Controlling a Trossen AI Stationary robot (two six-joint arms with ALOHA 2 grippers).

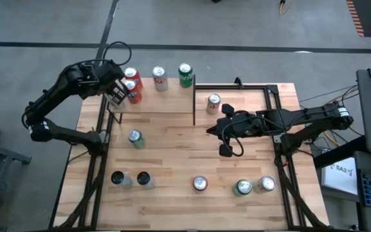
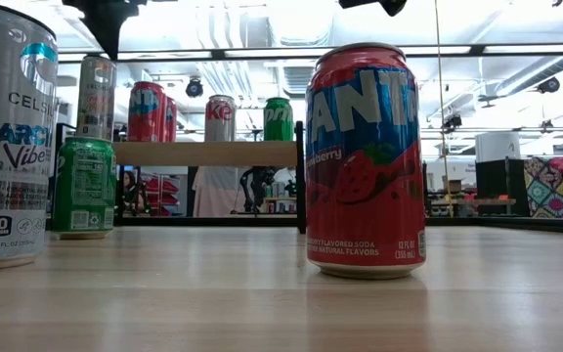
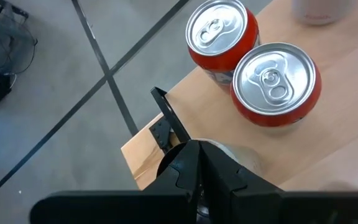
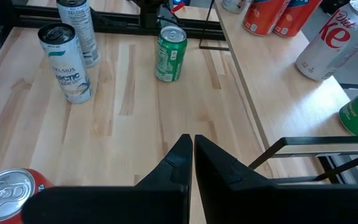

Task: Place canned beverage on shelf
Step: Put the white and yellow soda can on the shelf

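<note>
The shelf [image 1: 153, 103], a small light plain-wood board edged by thin black metal posts, sits at the table's far left corner. Five cans stand on it: a white can at its left end, two red-orange cans [image 1: 133, 87] side by side, a white-and-red can [image 1: 160, 78], then a green can [image 1: 185, 75]. The left gripper [image 1: 116, 96], fingers pressed together, hovers at the shelf's left end, seemingly holding nothing. The right gripper [image 1: 212, 131], closed and empty, hangs over mid-table. Seven more cans stand on the tabletop
</note>
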